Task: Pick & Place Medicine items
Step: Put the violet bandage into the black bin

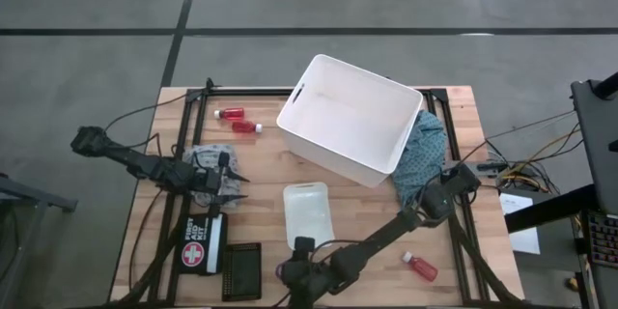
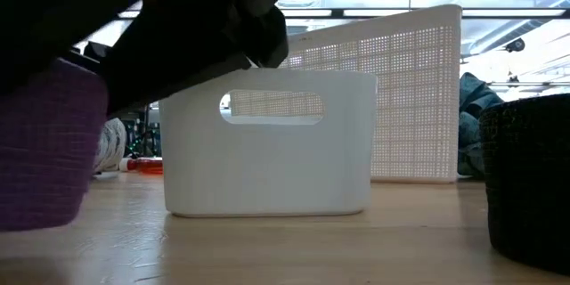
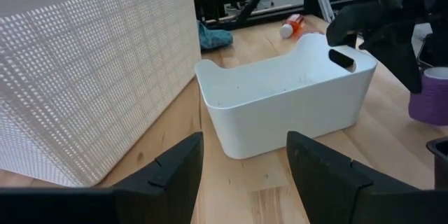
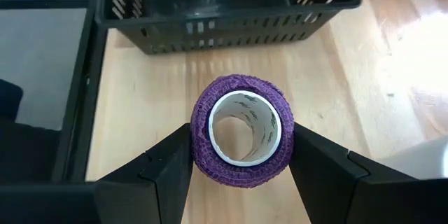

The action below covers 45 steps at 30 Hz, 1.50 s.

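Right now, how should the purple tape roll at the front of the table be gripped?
Grip the purple tape roll across its outer wrap, from above. Its open core faces the wrist camera, so both curved sides are free. The right end effector already brackets them.

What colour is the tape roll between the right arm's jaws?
Purple, with a white inner core; the tape roll shows best in the right wrist view, held in the right gripper.

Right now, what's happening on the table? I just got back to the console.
The right gripper is at the table's near edge, closed around a purple tape roll beside the small black basket. The left gripper is open and empty, facing the small white bin. Two red bottles lie left of the big white basket, a third near the right front corner.
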Motion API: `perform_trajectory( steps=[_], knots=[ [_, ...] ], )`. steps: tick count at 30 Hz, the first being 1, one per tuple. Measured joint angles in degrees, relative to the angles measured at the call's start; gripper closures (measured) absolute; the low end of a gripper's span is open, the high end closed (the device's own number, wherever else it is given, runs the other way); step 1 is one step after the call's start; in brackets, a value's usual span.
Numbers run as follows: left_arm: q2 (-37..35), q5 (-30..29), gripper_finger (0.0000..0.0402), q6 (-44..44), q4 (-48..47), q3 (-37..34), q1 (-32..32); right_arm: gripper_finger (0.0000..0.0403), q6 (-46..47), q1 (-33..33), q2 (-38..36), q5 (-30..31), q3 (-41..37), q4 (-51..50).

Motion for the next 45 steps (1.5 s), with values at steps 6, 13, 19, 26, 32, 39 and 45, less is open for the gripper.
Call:
perform_trajectory(
  steps=[6,13,19,26,32,39,45],
  knots=[
    [0.02,0.02,0.0193,0.02,-0.02,0.01,0.02,0.0192,1.16,-0.24,0.26,-0.96,0.0,-0.04],
    [0.01,0.02,0.0193,0.06,-0.02,0.0,0.02,0.0161,5.1,-0.79,0.15,-1.46,0.09,0.15],
    [0.04,0.02,0.0193,0.15,-0.02,0.0,0.02,0.0136,5.13,-0.79,0.13,-1.55,0.0,0.15],
    [0.03,0.02,0.0193,0.15,-0.01,0.0,0.02,0.0129,4.53,-0.75,0.11,-0.43,0.59,-0.52],
    [0.04,0.02,0.0193,0.13,0.0,0.0,0.02,0.0135,4.38,0.87,-0.6,7.13,4.36,-3.31],
    [0.01,0.02,0.0193,0.11,0.01,0.02,0.02,0.0125,-1.58,2.01,-2.63,11.02,6.67,-4.45],
    [0.04,0.02,0.0193,0.07,0.0,0.0,0.02,0.0127,-6.41,3.41,-4.25,13.05,6.21,-4.18]
  ],
)
